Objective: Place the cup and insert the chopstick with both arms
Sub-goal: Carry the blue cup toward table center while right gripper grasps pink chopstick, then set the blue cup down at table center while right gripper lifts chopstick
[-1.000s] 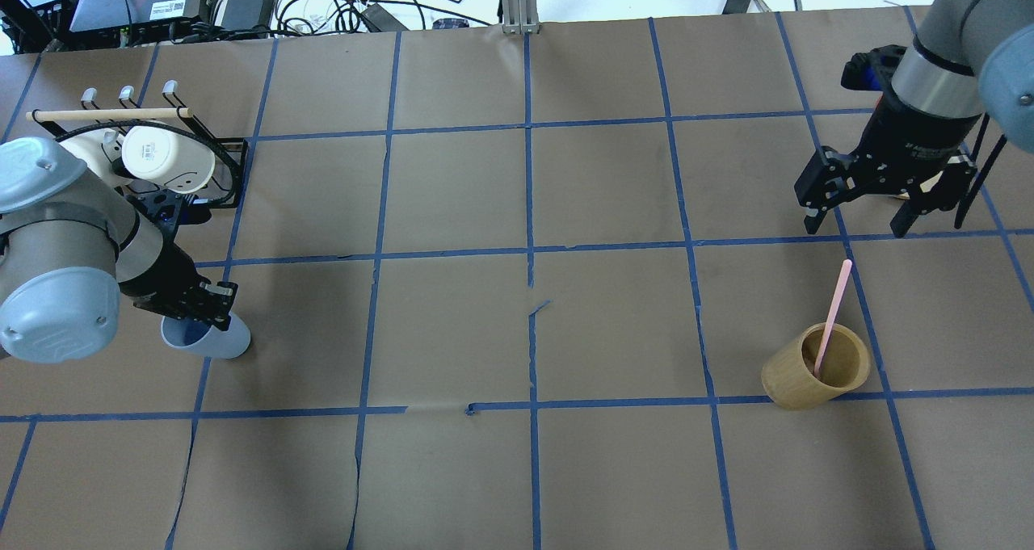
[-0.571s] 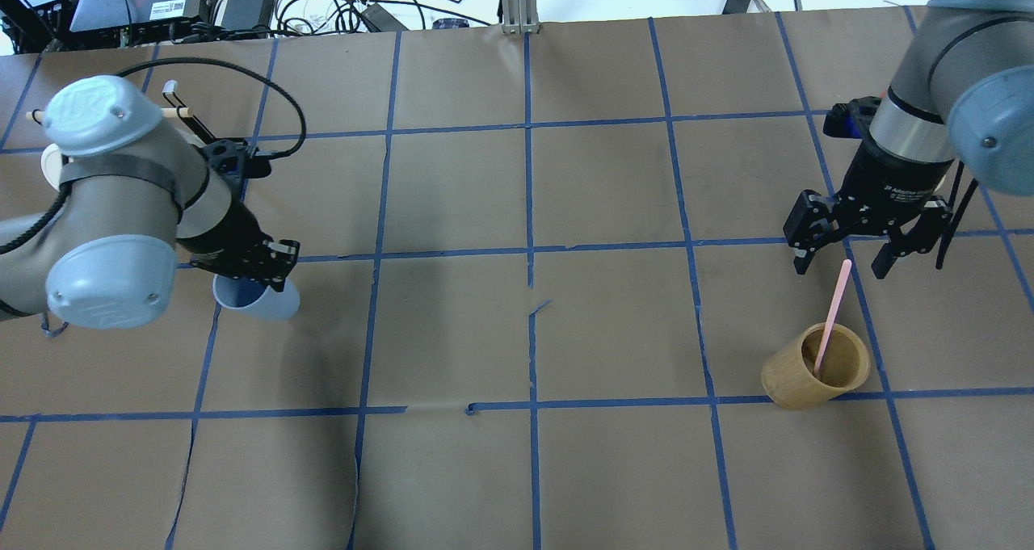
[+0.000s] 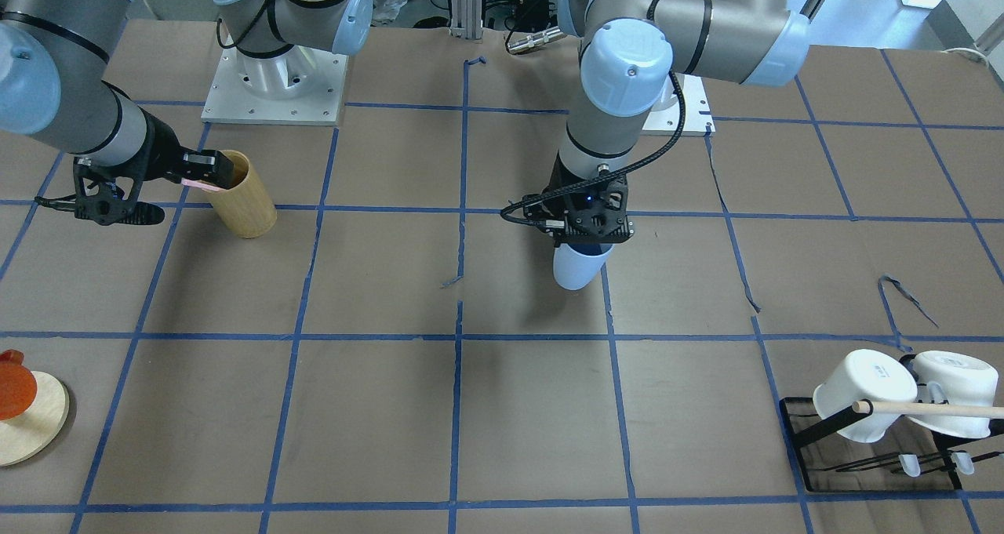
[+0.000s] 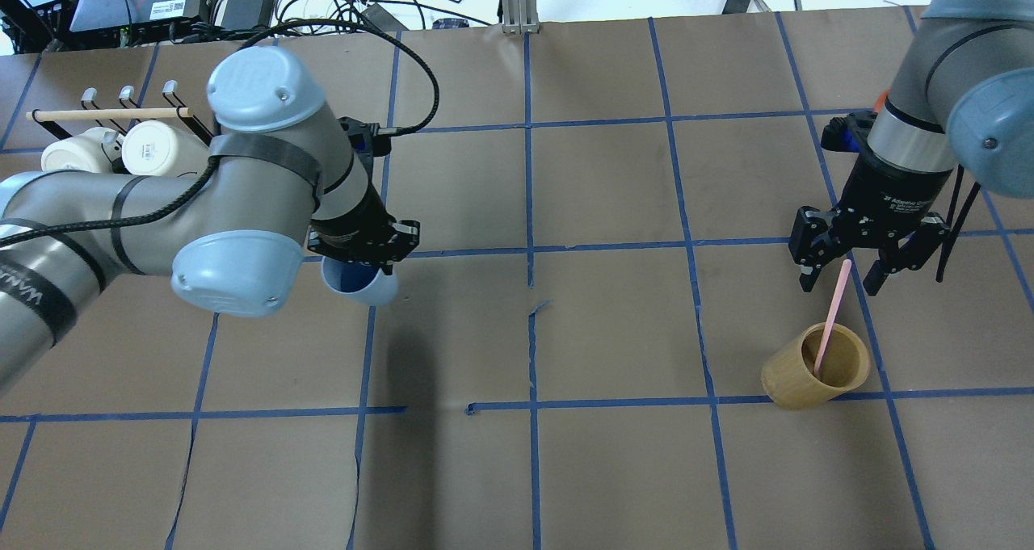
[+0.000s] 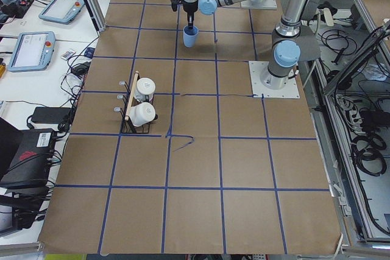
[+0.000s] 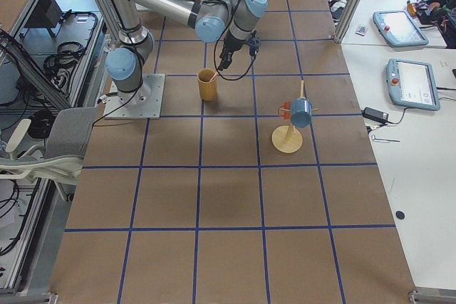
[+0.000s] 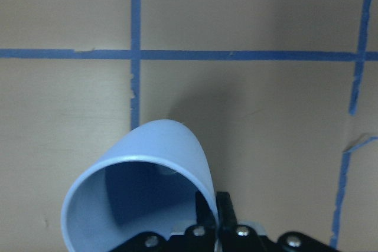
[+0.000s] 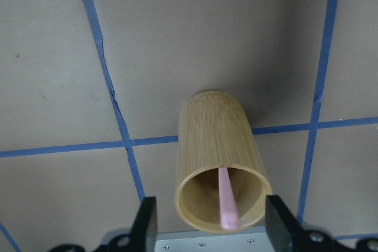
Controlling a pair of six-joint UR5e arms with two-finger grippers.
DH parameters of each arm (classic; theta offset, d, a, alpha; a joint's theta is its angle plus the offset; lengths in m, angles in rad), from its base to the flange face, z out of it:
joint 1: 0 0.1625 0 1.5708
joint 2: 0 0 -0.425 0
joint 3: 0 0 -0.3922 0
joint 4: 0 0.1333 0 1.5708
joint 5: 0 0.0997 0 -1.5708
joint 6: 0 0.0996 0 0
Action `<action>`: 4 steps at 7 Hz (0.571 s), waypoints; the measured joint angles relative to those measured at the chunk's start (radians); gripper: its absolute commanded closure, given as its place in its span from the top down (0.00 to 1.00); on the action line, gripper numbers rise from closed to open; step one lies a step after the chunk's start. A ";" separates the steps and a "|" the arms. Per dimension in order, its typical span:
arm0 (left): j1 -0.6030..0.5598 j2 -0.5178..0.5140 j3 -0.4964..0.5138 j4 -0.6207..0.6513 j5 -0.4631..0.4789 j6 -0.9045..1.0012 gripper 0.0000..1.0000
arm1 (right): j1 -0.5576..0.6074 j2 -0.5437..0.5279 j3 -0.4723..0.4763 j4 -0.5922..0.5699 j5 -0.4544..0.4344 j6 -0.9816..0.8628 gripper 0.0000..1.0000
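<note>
My left gripper point(image 4: 361, 261) is shut on the rim of the light-blue cup point(image 4: 363, 285) and carries it left of the table's middle. The cup also shows in the front view point(image 3: 579, 267), the left wrist view point(image 7: 147, 169) and the left side view point(image 5: 190, 37). A pale pink chopstick point(image 4: 830, 320) leans in the tan bamboo holder point(image 4: 808, 380). My right gripper point(image 4: 840, 275) is open, with a finger on either side of the stick's top end. In the right wrist view the chopstick point(image 8: 227, 205) stands inside the holder point(image 8: 215, 140), between the fingers point(image 8: 147, 222).
A black rack point(image 4: 226, 142) with two white mugs point(image 4: 157, 150) and a tan dowel point(image 4: 109, 115) stands at the far left. A round wooden stand point(image 3: 35, 420) with an orange mug is at the right end. Cables and electronics lie past the far edge.
My left arm has swung right with the cup, from the left edge towards the middle. My right gripper has moved nearer, and its open fingers now straddle the chopstick's top.
</note>
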 measured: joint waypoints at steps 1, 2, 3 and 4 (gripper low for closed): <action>-0.025 -0.058 0.051 0.055 -0.017 -0.057 0.00 | 0.000 0.001 0.000 -0.005 0.000 0.000 0.55; -0.061 -0.128 0.117 0.094 -0.024 -0.127 0.00 | 0.001 0.003 0.000 -0.011 0.000 -0.002 0.55; -0.104 -0.192 0.181 0.112 -0.024 -0.194 0.00 | 0.001 0.003 0.000 -0.015 -0.005 -0.002 0.47; -0.139 -0.243 0.226 0.120 -0.021 -0.244 0.00 | 0.001 0.003 0.001 -0.014 -0.016 0.000 0.27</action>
